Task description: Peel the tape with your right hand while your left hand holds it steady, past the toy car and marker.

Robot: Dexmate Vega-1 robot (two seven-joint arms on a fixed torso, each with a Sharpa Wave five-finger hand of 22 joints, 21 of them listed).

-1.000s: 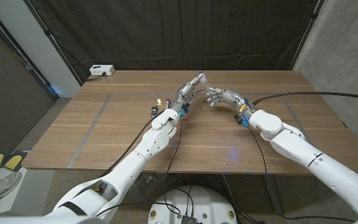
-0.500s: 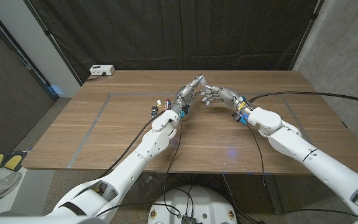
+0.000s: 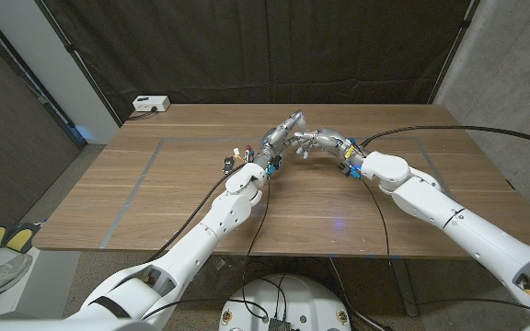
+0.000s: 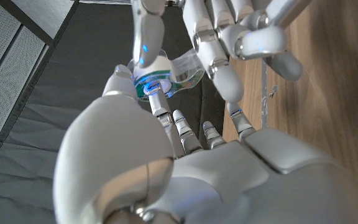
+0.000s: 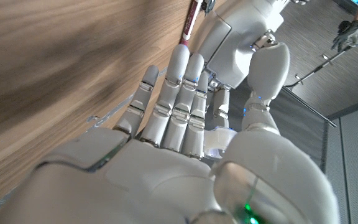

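The left hand (image 3: 283, 135) grips the tape roll (image 4: 166, 73) raised above the table (image 3: 155, 184), bracing it so the right hand (image 3: 318, 142), fingers closing on it, can peel; its grip is unclear.

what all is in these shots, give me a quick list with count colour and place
tape roll: one, clear with a green core, held up between both hands
marker: one, reddish, lying on the table by the left arm
small items: a few, too small to tell, on the table left of the left wrist
white box: one, far left table corner
table: one, brown wood
left hand: fingers grip the roll
right hand: fingers at the roll
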